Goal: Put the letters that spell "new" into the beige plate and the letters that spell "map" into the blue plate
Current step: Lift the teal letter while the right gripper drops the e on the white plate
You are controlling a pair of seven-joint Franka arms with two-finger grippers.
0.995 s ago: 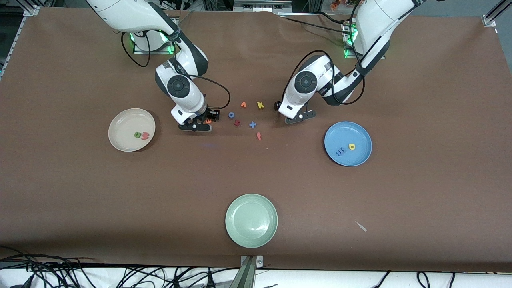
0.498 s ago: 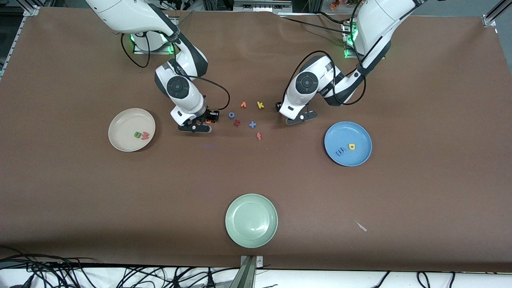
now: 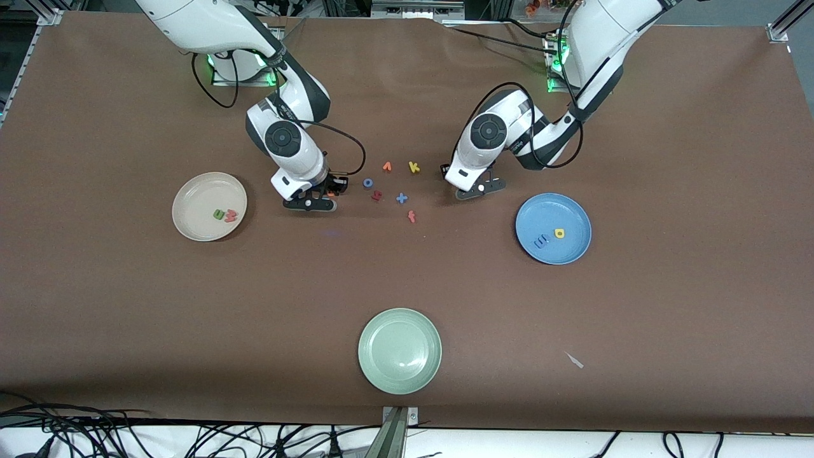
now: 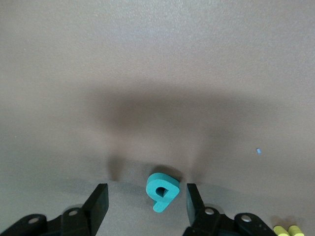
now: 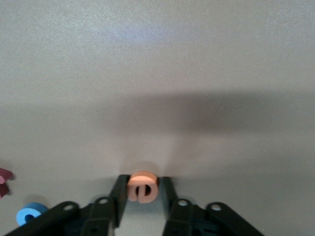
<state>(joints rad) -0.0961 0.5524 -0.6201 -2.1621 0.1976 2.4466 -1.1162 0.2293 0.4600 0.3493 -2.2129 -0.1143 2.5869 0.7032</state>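
Front view: both arms are lowered to the brown table [image 3: 127, 305] on either side of a loose cluster of letters. The right gripper [image 5: 142, 196] is closing on the orange e [image 5: 142, 186], its fingers on either side of it at table level, between the beige plate [image 3: 191, 191] and the blue o [image 3: 367, 182]. The beige plate holds the green n [image 3: 218, 214] and the pinkish-red w [image 3: 231, 216] side by side. The left gripper [image 4: 147, 204] straddles the teal p [image 4: 161, 191], its jaws apart with a gap on each side, not touching it. The blue plate [image 3: 572, 210] holds the blue m [image 3: 541, 241] and the yellow a [image 3: 559, 233]. The yellow k [image 3: 414, 167] lies in the cluster. The pale green plate [image 3: 399, 350] sits nearest the front camera.
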